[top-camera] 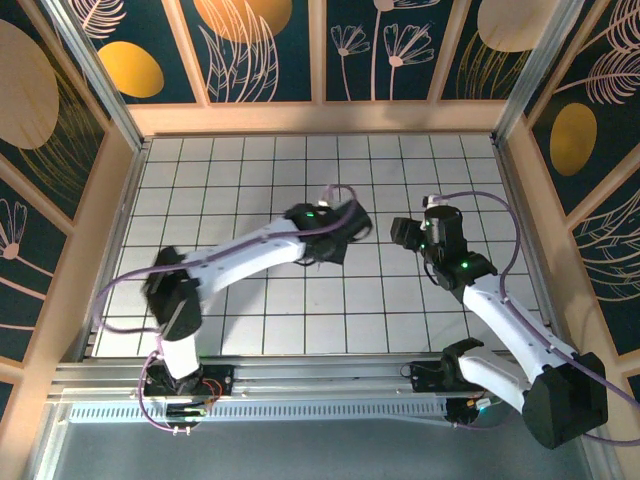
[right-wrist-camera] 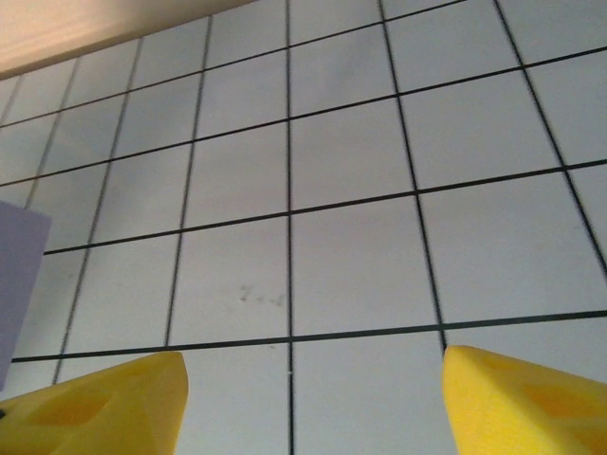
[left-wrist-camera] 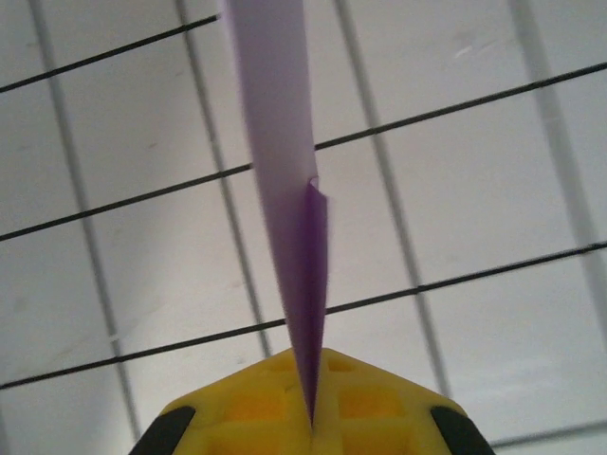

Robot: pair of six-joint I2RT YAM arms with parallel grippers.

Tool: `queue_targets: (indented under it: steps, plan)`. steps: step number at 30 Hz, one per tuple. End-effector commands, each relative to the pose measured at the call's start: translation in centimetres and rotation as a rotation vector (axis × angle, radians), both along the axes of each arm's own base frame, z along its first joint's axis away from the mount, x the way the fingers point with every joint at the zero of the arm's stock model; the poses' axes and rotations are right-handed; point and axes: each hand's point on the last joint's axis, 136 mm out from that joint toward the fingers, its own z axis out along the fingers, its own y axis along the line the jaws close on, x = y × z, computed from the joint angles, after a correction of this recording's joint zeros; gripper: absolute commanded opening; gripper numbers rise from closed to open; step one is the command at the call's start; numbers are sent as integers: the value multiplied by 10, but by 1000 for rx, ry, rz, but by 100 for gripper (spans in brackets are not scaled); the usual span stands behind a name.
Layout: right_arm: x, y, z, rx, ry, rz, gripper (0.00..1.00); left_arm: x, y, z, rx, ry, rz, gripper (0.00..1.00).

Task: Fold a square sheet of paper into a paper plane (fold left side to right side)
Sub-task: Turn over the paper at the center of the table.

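Left gripper (left-wrist-camera: pixel 311 422) is clamped tight. Its yellow fingers (left-wrist-camera: pixel 247 412) are pressed together, with the paper (left-wrist-camera: pixel 280 142) pinched in the seam between them. From this wrist the paper is seen nearly edge-on. It is a narrow lavender strip that begins as a thin point at the fingertips and widens as it runs straight away from the gripper to the far edge of the view.

The part nearest the fingers is a deeper, shaded purple. Beyond that the strip turns pale, almost white-lilac, and is slightly blurred. Where the two tones meet, a small step in the strip's right edge shows one layer ending against another, so the paper is folded to more than one thickness there. Behind it lies the white tiled table (left-wrist-camera: pixel 474 190) with dark grid lines. Whether the paper touches the tiles cannot be told.

From above, the left arm (top-camera: pixel 250 250) reaches out over the middle of the table. The right arm (top-camera: pixel 500 310) comes in from the other side, and their ends are close together, with a narrow gap between them.

Right gripper (right-wrist-camera: pixel 313 379) stands wide open. Its two yellow fingers (right-wrist-camera: pixel 104 403) sit at the lower corners of its own view, with bare tiles between them. Beyond its left finger, at the view's left edge, a flat corner of the paper shows. It is an even, dull lavender with straight edges and a clean angle, and it is apart from that finger.
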Motion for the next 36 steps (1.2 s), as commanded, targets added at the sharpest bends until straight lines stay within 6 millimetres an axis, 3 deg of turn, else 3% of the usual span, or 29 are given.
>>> queue_targets:
  steps: [1, 11, 14, 18, 22, 26, 30, 36]
  plan:
    - [-1, -20, 9, -68, -28, -55, 74, -6, 50, 3, 380, -74, 65, 0]
    - [-7, -28, 3, -18, -37, -51, 76, -30, 35, -72, 388, 32, 159, 1]
    - [-7, -29, 1, -12, -30, -45, 76, -35, 10, -95, 245, 92, 148, 9]
    - [-8, -29, 0, -7, -19, -35, 77, -39, -30, -109, 34, 156, 112, 26]
    - [-10, -23, -1, 32, -2, 1, 77, -32, -61, -99, -133, 174, 80, 47]
    - [-13, -11, -1, 100, 22, 57, 77, -24, -80, -77, -360, 196, 55, 56]
    - [-17, 8, -6, 203, 70, 116, 75, -9, -77, -47, -592, 175, 42, 60]
    - [-26, 46, -21, 446, 189, 218, 49, 9, -49, -16, -866, 99, 41, 62]
